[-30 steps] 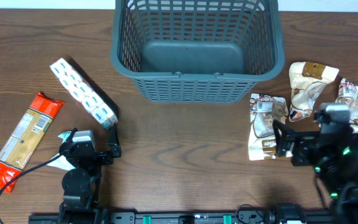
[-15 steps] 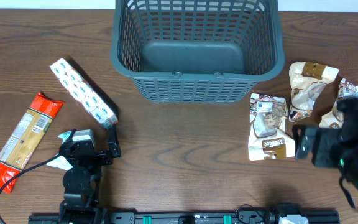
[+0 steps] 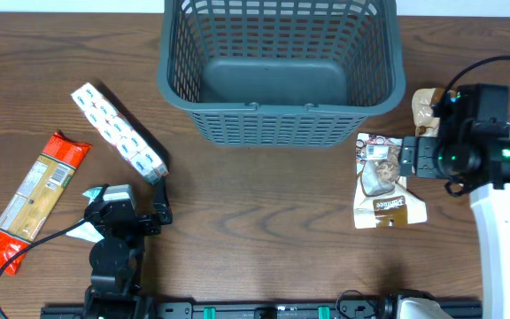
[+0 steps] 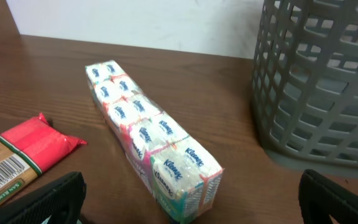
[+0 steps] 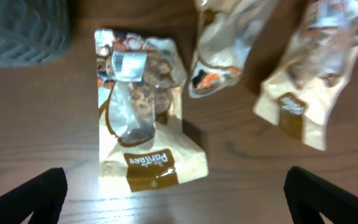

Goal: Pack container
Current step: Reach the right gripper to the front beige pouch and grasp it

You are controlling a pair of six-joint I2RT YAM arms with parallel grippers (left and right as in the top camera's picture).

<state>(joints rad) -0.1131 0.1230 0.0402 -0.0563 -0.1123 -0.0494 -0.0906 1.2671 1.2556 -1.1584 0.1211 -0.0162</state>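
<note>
Hanging over a snack bag (image 5: 143,112) at the right side of the overhead view, the right arm (image 3: 467,146) is showing its jaws wide apart, with nothing between them. The left arm (image 3: 113,232), at the lower left, is also holding its jaws wide and empty.

The basket (image 3: 277,120) is standing at the top centre of the table (image 3: 264,230). It is empty, and the snack bag is lying near its lower right corner.

I am judging the danger to be mostly in the grip. The bag is a flat pouch of thin, shiny film with a clear window, lying low on the wood, so the jaws are likely to slide over it or pinch only a fold, which then slips out during lifting. A second bag (image 5: 229,43) is lying just beside its upper right corner, and a third bag (image 5: 306,81) is near. A crooked approach is risking dragging them along. The basket's thick rim is sitting high, and a hanging pouch is liable to catch on it.

The basket is hard grey-blue plastic with slotted lattice walls and a solid floor. The tissue pack (image 4: 151,146) is a long soft block wrapped in film. The red packet (image 4: 27,158) is flat and glossy.
</note>
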